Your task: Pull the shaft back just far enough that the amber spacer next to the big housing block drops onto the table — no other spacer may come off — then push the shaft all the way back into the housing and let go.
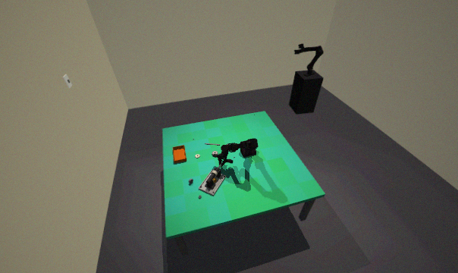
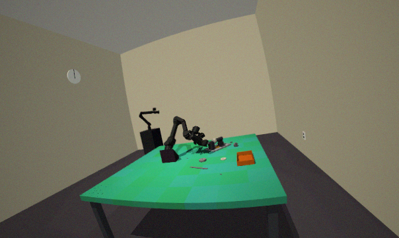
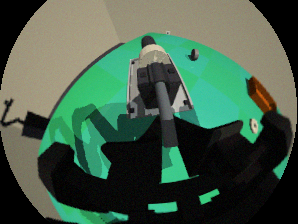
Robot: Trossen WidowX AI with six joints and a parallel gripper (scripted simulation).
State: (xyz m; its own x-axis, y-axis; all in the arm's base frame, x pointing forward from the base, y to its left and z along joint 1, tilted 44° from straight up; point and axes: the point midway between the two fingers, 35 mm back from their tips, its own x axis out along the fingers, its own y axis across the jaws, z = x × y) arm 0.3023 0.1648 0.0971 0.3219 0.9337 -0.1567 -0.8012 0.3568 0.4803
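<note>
The grey shaft (image 3: 164, 105) runs from the dark block assembly (image 3: 159, 75) (image 1: 212, 178) toward me. My gripper (image 3: 163, 118) (image 1: 221, 165) (image 2: 206, 143) is shut on its darker near end, low over the table beside the base plate (image 3: 184, 97) (image 1: 217, 186). A cream round part (image 3: 153, 53) (image 1: 214, 173) shows on the assembly. An amber patch (image 1: 214, 180) (image 2: 217, 147) shows low between the dark blocks in the top and exterior views; whether it hangs on the shaft or lies loose cannot be told. The wrist view shows no amber, and the shaft's far part is hidden inside the blocks.
An orange tray (image 1: 179, 155) (image 2: 246, 158) (image 3: 262, 95) stands on the green table (image 1: 244, 197). A pale ring (image 1: 197, 156) (image 2: 223, 158) (image 3: 254, 125), a greyish ring (image 1: 214, 153) (image 2: 203, 160) and a thin rod (image 1: 212, 144) (image 2: 199, 168) lie about. A small dark part (image 1: 190, 181) (image 3: 194, 54) stands beside the plate.
</note>
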